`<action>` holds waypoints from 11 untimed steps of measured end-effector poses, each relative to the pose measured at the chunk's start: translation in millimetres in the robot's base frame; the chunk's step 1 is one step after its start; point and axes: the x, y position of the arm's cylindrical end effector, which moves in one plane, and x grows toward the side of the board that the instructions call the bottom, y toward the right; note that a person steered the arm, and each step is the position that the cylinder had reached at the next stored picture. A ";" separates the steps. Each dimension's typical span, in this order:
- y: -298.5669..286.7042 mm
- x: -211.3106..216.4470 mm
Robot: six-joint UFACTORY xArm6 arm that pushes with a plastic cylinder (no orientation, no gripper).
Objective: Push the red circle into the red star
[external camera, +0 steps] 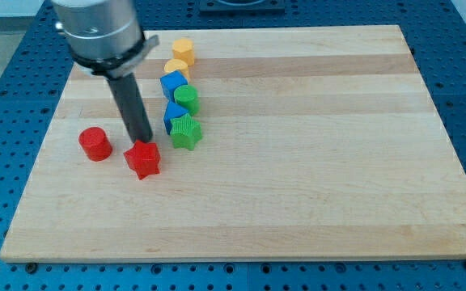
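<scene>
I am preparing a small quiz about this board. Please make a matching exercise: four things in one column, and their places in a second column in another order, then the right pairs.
Things:
1. red circle
2. red star
3. green star
4. my tip

Places:
A. lowest block of the column of blocks, right of the rod
B. just above the red star, at its top edge
C. furthest block to the view's left
D. between the red circle and the green star, lower than both

Pairs: 1-C, 2-D, 3-A, 4-B
</scene>
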 end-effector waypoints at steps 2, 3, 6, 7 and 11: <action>-61.9 -18.3; -81.4 0.4; -51.4 19.2; -14.6 24.6; 0.0 56.2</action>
